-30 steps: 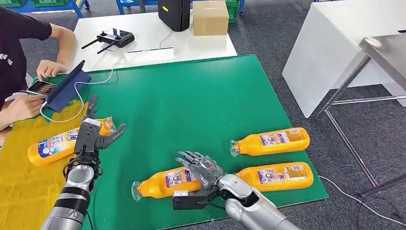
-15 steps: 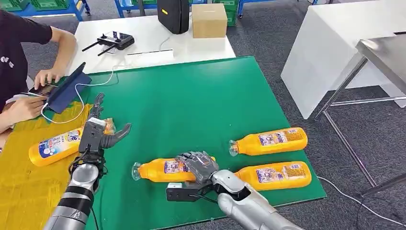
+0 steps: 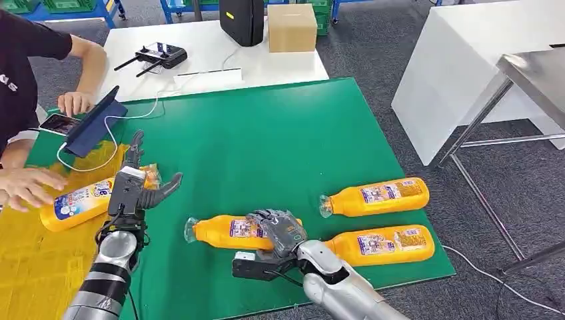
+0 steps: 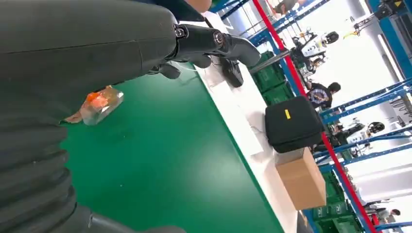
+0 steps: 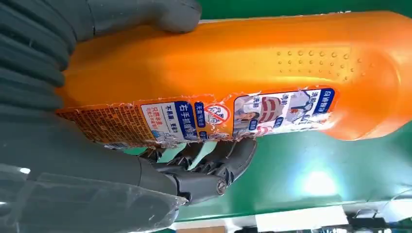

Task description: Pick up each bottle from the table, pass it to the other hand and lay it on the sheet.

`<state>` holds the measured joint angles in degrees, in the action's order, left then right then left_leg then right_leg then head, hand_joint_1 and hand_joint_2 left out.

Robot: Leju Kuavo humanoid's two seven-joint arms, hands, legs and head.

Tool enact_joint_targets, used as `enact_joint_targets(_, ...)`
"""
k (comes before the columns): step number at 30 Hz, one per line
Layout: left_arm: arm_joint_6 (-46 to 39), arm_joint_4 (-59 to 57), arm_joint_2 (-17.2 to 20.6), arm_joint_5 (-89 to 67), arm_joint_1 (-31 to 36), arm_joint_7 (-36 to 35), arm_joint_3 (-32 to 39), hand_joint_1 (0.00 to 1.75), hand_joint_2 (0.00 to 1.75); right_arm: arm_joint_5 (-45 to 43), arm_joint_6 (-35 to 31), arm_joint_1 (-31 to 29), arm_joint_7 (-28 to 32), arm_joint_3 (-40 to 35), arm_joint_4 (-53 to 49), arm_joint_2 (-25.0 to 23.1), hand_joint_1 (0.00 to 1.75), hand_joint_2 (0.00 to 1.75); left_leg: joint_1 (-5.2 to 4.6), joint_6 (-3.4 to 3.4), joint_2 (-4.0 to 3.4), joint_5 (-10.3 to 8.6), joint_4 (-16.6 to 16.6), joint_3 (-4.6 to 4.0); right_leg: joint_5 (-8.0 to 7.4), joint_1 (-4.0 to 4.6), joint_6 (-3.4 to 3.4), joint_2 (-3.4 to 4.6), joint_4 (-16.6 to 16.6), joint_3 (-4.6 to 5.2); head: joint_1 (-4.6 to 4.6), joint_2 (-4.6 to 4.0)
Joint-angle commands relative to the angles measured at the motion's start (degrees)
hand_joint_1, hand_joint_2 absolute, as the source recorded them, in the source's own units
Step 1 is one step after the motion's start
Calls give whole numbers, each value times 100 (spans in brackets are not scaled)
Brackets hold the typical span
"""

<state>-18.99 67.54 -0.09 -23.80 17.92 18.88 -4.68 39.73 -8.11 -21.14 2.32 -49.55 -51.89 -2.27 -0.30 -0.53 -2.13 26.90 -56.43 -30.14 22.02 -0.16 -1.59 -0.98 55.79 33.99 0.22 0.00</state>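
I see the bottle (image 3: pixel 230 232) lying lengthwise left-right on the green mat (image 3: pixel 266 140), cap to the left | my right hand (image 3: pixel 280 230) wraps its right end, thumb and fingers clasping the body | my left hand (image 3: pixel 136 187) hovers empty, fingers spread, beside another bottle (image 3: pixel 76 203) on the yellow sheet (image 3: pixel 26 267).

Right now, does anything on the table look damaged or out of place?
Yes. The label of the orange bottle in the right hand looks torn and ragged along its edge. A person's hand also reaches over the yellow sheet.
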Motion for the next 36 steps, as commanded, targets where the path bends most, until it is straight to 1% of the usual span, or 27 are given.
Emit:
enact_joint_targets(1,335,941,9,233,-671,-119,64,0,175,355,-1665,1332,289,1495,-1919,-165,175,175,8,8,27,3,-1,-20,5,7,1,-1,-3,12,0,0)
enact_joint_targets(3,574,1179,-17,372,-812,-110,6,0,175,386,-2003,1553,445,1811,-2375,-188,175,175,7,7,32,7,-5,-34,10,4,-1,-1,3,23,-2,0)
enact_joint_targets(5,863,1260,-55,484,-830,-126,-175,0,175,344,-2189,1647,646,2084,-2517,-216,175,175,3,2,37,4,-6,-67,11,-1,-2,-4,8,55,-4,0)
enact_joint_targets(6,886,1281,-84,472,-825,-122,-286,0,175,229,-2231,1672,803,2209,-2538,-220,175,175,7,2,47,9,-12,-77,17,3,-3,-8,11,61,0,0)
enact_joint_targets(8,965,1357,-56,438,-825,-156,-593,0,175,10,-2485,1776,1299,2560,-2639,-346,175,175,9,2,56,7,-8,-87,17,5,-4,-18,4,71,-2,0)
enact_joint_targets(9,1038,1380,-53,484,-823,-194,-670,0,175,-48,-2599,1814,1453,2648,-2723,-383,175,175,2,-1,52,1,-4,-92,13,-1,-5,-20,4,78,-2,0)
enact_joint_targets(10,1089,1394,-53,523,-824,-223,-707,0,175,-58,-2689,1841,1542,2690,-2783,-406,175,175,7,0,68,6,-7,-91,19,3,-5,-27,4,73,-2,2)
enact_joint_targets(11,1208,1415,-39,609,-832,-299,-774,0,175,-66,-2839,1899,1692,2745,-2902,-447,175,175,1,-2,56,0,-5,-103,11,-1,-5,-21,4,86,0,0)
enact_joint_targets(12,1350,1427,-17,712,-838,-362,-840,0,175,-142,-2913,1959,1814,2774,-3044,-483,175,175,3,-1,64,6,-7,-100,17,0,-5,-22,5,79,0,0)
enact_joint_targets(13,1350,1427,-17,712,-838,-362,-840,0,175,-142,-2913,1959,1814,2774,-3044,-483,175,175,1,-2,51,1,-4,-111,10,-2,-4,-16,4,92,-2,0)
enact_joint_targets(14,1559,1389,29,851,-820,-412,-958,0,175,-197,-2996,2008,1912,2781,-3197,-511,175,175,4,0,55,6,-7,-107,14,-1,-4,-15,5,88,-2,0)
enact_joint_targets(16,1835,1318,65,1066,-773,-469,-1056,0,175,-439,-2988,2005,2044,2776,-3282,-537,175,175,9,5,66,14,-9,-96,23,2,-1,-16,6,75,-2,0)
enact_joint_targets(18,2250,1203,109,1521,-694,-526,-1168,0,175,-720,-2995,1966,2219,2782,-3277,-594,175,175,1,1,54,3,-4,-114,11,-4,-2,-16,3,96,-2,2)
enact_joint_targets(24,2834,1055,238,2148,-566,-577,-1345,0,175,-847,-2903,1774,2266,2678,-2890,-645,175,175,5,2,46,1,0,-111,6,-1,-1,-9,-3,96,-2,0)
enact_joint_targets(25,2896,1052,257,2228,-558,-578,-1374,0,175,-893,-2859,1752,2273,2653,-2840,-653,175,175,9,4,55,5,-3,-104,11,2,-1,-11,-2,87,0,0)
enact_joint_targets(28,3136,1044,304,2594,-507,-564,-1534,0,175,-1013,-2682,1565,2310,2482,-2406,-724,175,175,6,2,45,2,0,-106,7,0,-2,-5,-4,91,-2,0)
enact_joint_targets(31,3137,1048,305,2600,-502,-565,-1557,0,175,-1024,-2678,1541,2323,2460,-2351,-746,175,175,8,2,41,3,2,-103,6,0,-3,0,-5,89,-2,0)
enact_joint_targets(32,3137,1048,305,2600,-502,-565,-1557,0,175,-1024,-2678,1541,2323,2460,-2351,-746,175,175,16,6,49,10,0,-88,12,6,-1,4,-7,72,0,0)
enact_joint_targets(33,3195,1045,324,2716,-486,-576,-1604,0,175,-1047,-2634,1502,2343,2404,-2271,-734,175,175,12,3,45,6,2,-98,8,5,-2,-1,-8,81,-2,0)
enact_joint_targets(36,3273,1027,358,2834,-414,-559,-1726,0,175,-1052,-2479,1369,2367,2203,-1962,-775,175,175,17,6,51,11,1,-87,13,8,-1,2,-9,69,-2,0)
